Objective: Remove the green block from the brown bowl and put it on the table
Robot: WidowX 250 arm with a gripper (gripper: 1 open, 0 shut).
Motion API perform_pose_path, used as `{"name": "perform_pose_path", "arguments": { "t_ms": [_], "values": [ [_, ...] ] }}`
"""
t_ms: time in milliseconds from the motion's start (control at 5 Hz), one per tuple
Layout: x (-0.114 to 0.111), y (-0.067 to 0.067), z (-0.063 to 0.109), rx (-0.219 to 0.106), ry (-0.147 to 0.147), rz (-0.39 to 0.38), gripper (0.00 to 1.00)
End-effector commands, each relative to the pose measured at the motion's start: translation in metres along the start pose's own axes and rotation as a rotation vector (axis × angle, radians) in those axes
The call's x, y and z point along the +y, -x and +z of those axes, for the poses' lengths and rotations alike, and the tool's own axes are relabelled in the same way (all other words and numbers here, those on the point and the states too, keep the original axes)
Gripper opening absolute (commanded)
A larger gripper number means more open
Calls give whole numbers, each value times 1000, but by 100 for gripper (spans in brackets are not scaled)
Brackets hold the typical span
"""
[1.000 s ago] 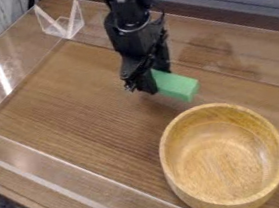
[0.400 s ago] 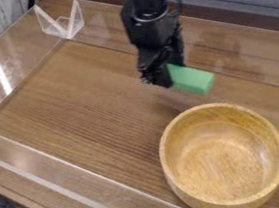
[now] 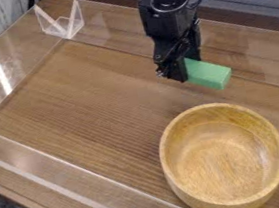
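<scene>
The green block (image 3: 210, 73) hangs just above the table (image 3: 74, 102), behind the brown bowl (image 3: 226, 157). My gripper (image 3: 174, 69) points down and is shut on the block's left end; the rest of the bar sticks out to the right. The round wooden bowl sits at the front right with nothing inside it. The black arm rises from the gripper to the top edge of the view.
Low clear acrylic walls (image 3: 1, 74) border the tabletop on all sides. A small clear acrylic stand (image 3: 60, 20) sits at the back left corner. The right wall runs close past the bowl.
The gripper has carried the green block to the right and a little toward the back, from left of the bowl's far rim to behind it. The bowl has not moved.
</scene>
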State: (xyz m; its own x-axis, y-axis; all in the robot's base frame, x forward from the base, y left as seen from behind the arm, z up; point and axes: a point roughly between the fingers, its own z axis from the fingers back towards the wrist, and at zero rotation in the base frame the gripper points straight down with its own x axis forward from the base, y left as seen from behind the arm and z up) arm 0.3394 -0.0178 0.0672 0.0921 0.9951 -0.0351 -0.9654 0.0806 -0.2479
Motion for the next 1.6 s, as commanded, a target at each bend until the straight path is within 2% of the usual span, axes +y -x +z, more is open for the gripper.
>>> {"name": "perform_pose_path", "arguments": {
  "t_ms": [0,200,400,600,800,1000,1200,1400],
  "values": [
    [-17,5,33,7,72,-34,100],
    [-23,14,41,61,80,-147,100],
    [-27,17,47,96,106,-257,100],
    [-27,21,61,56,150,-212,100],
    [-23,31,71,10,177,-187,100],
    [-19,32,71,2,193,-264,100],
    [-14,28,71,-11,195,-326,100],
    [-21,32,78,-32,202,-351,100]
  ]
}}
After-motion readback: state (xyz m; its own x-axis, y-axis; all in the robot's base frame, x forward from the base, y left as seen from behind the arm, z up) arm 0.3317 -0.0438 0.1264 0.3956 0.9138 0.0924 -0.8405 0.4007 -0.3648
